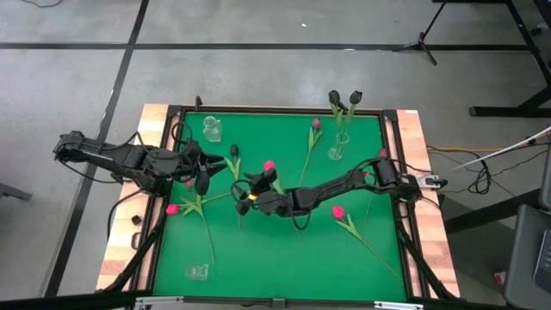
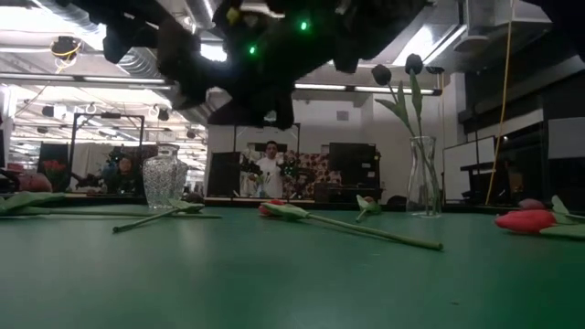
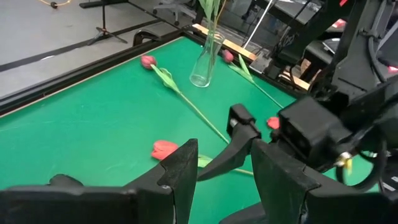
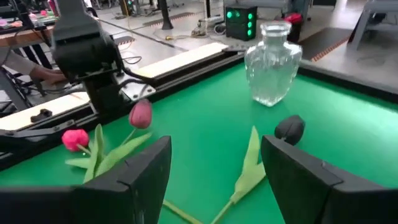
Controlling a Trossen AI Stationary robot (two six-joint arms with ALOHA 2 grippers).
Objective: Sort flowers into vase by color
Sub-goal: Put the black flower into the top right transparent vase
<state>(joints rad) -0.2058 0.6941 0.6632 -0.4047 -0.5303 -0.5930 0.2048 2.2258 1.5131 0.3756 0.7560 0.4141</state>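
One camera is looking straight down on the green table point(image 1: 284, 250); another is peering level across it (both catching the far-edge vase point(image 1: 338, 146)), wrist cameras hovering close.

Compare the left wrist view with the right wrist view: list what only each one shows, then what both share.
Only the left wrist view shows the tall narrow vase with stems in it and the right gripper reaching in.

Only the right wrist view shows the squat faceted vase, empty, a near-black tulip lying on the mat, and a maroon-pink tulip.

Both show the green mat, a bright pink tulip lying on it, and open fingers.
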